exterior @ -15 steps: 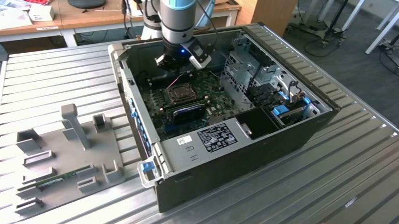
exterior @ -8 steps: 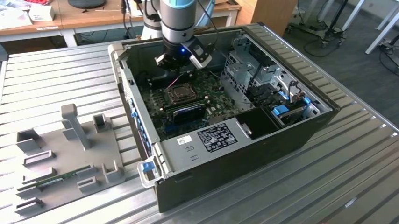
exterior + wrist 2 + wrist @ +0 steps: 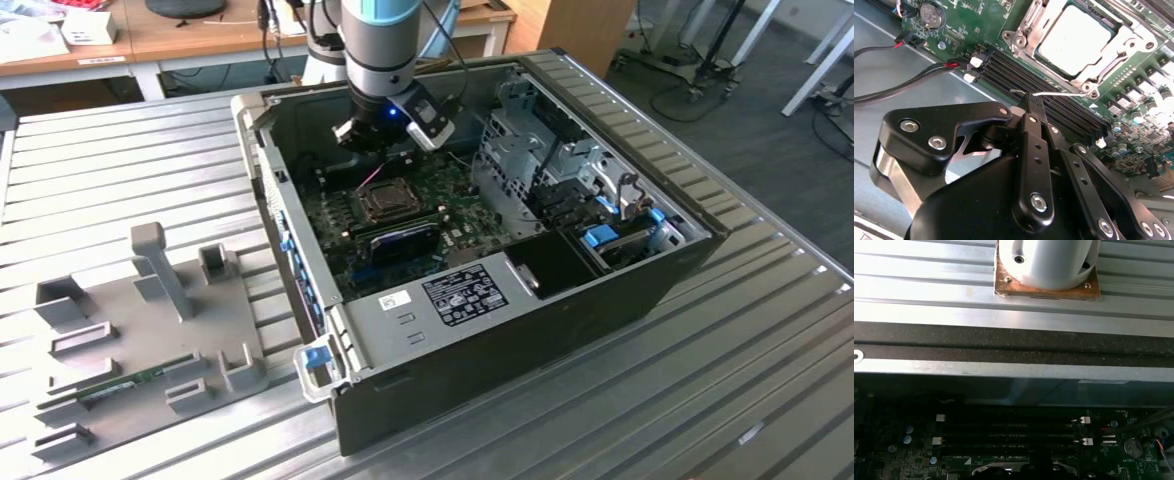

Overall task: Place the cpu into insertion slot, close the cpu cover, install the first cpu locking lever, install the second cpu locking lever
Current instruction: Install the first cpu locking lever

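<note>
I see the cpu [image 3: 1074,40] seated in the insertion slot [image 3: 360,208], with the cpu cover [image 3: 1128,39] lying down around it. My gripper [image 3: 1032,103] hangs near the socket, over the memory slots [image 3: 1004,70] — fingers drawn together, tips touching a thin wire locking lever [image 3: 1059,93]. Whether they pinch it, I cannot tell.

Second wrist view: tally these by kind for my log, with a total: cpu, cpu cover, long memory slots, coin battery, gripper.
cpu: 1
cpu cover: 1
long memory slots: 4
coin battery: 1
gripper: 1
Total: 8
</note>
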